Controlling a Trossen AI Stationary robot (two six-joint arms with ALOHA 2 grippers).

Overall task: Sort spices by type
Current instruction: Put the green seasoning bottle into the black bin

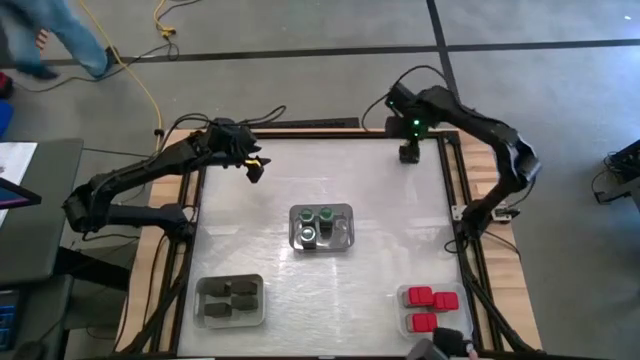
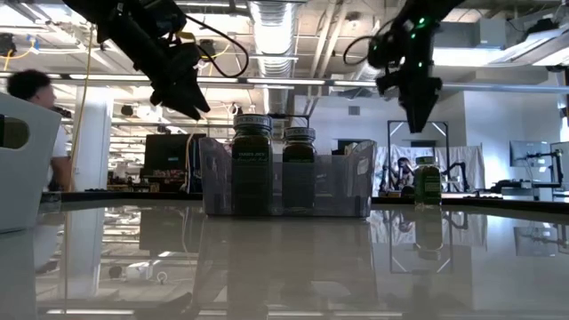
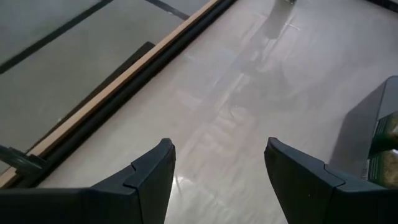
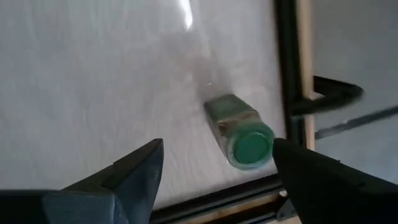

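Observation:
A green-lidded jar (image 4: 239, 130) stands upright on its base near the table's far right corner; it also shows in the low view (image 2: 428, 182). My right gripper (image 4: 217, 163) is open above it, touching nothing, and shows in the high view (image 1: 408, 150). My left gripper (image 1: 253, 167) is open and empty above the table's far left part. A clear tray (image 1: 321, 227) at mid-table holds several green-lidded jars. A tray (image 1: 230, 300) at the near left holds dark containers. A tray (image 1: 428, 305) at the near right holds red-topped ones.
The table's dark frame rail (image 4: 289, 74) runs close beside the lone jar. A person (image 1: 60, 35) walks on the floor beyond the far left corner. A white object (image 2: 22, 160) stands at the left in the low view.

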